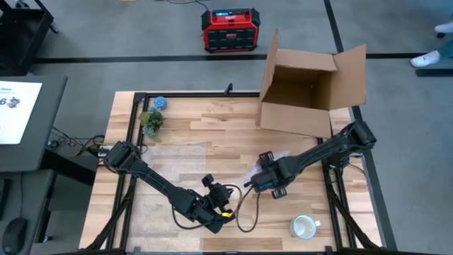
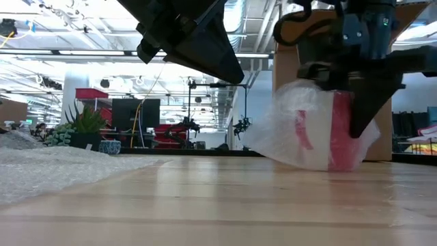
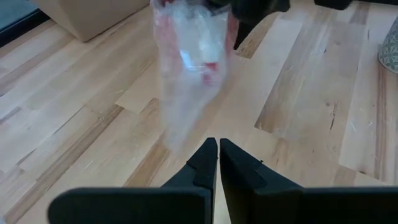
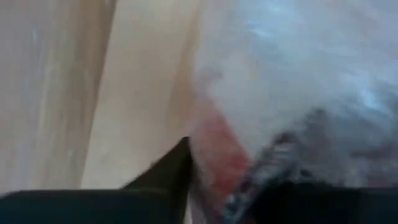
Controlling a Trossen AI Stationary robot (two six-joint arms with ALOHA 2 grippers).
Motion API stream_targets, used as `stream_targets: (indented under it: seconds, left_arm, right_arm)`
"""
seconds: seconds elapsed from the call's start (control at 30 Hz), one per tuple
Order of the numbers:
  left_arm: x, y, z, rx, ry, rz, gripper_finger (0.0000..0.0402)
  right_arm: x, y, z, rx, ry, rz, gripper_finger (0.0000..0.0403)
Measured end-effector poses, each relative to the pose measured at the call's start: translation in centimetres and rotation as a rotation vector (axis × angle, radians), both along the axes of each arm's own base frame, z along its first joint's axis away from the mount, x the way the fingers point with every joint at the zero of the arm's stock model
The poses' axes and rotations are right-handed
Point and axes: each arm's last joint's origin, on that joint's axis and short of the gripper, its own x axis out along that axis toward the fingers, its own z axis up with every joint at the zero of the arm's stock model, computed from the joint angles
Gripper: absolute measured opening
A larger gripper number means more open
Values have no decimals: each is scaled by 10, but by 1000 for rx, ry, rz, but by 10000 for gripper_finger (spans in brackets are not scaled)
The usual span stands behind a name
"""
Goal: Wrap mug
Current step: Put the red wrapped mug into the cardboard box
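- High view shows my right tool [image 1: 263, 178] near the middle of the desk [image 1: 191, 152], clamped on a clear plastic wrap [image 1: 260, 168] with something red inside it.
- Low view has that bundle [image 2: 315, 133] hanging from my right tool, its lower edge at or just above the desk; I cannot tell whether it touches.
- Left wrist view shows my left tool [image 3: 218, 160] pinched shut on nothing, pointing at the bundle and near it, not touching.
- A white mug [image 1: 304, 227] sits bare near the front edge of the desk, well apart from both tools. Whether the red thing in the wrap is another mug, I cannot tell.
- Risk, as I judge it: my hold seems to be on thin film, so the wrap could slip or tear and drop its load.
- If my left tool goes in while shut, it may push the bundle away instead of catching a loose edge.
- A cardboard box [image 1: 311, 88] stands open behind, close to my right arm; a wide swing could knock it.
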Motion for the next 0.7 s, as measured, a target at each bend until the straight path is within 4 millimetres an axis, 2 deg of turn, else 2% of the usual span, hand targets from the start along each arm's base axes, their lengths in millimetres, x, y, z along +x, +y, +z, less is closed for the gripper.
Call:
stream_targets:
  seconds: [0.07, 0.17, 0.23, 0.43, 0.57, 0.63, 0.7]
  left_arm:
    - [-1, -1, 0, 0, 1, -3, 0]
    - [-2, -3, 0, 5, 3, -12, 0]
    - [-3, -4, 0, 6, 4, -16, 0]
    - [-3, -5, 0, 6, 3, -18, 0]
    - [-3, -5, 0, 7, 3, -18, 0]
    - [-3, -5, 0, 8, 5, -18, 0]
    - [-3, -5, 0, 8, 4, -18, 0]
  right_arm:
    - [-1, 2, 0, -8, -3, 16, 29]
    - [-3, 4, 13, 10, -32, 9, 24]
    - [-7, 8, 31, 54, -52, 4, 24]
    - [-29, 27, 122, 253, -185, 87, 24]
    - [-51, 38, 199, 361, -430, 217, 24]
    - [-66, 36, 235, 312, -592, 216, 24]
    - [-82, 24, 265, 201, -728, 162, 23]
